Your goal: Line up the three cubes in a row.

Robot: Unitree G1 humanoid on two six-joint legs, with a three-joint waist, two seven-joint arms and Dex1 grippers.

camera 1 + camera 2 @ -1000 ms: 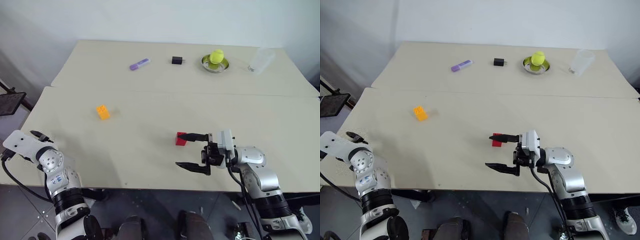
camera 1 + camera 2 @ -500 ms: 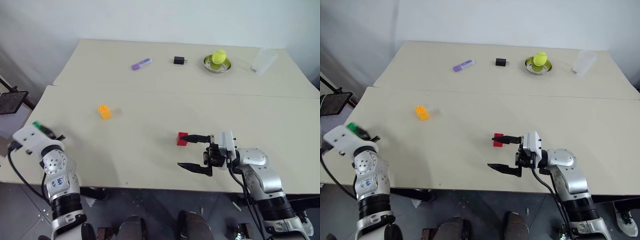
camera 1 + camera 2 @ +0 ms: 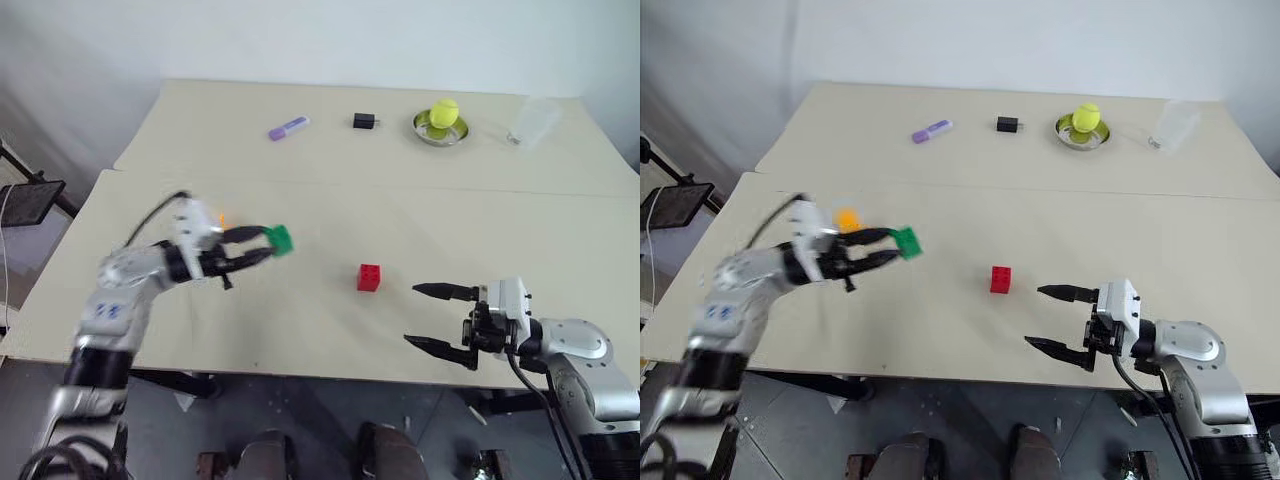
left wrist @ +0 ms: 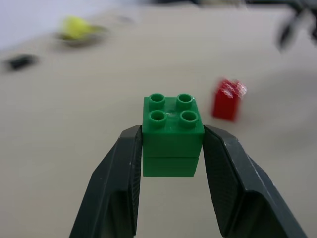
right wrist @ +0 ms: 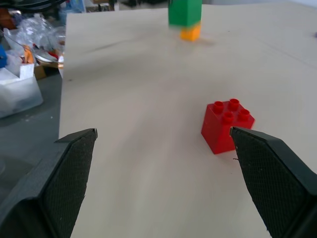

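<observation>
The left claw (image 3: 262,247) grips the small green studded plastic brick (image 3: 281,238) above the counter (image 3: 300,330); the red studded plastic brick (image 3: 368,277) lies rightward, nearer the wide-open right claw (image 3: 432,318).

Head stereo pair looks down across the table (image 3: 330,200); each wrist camera peers low along its fingers, both catching the red cube (image 5: 227,125).

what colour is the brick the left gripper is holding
Green. The brick sits clamped between the left gripper's fingers, seen best in the left wrist view.
</observation>
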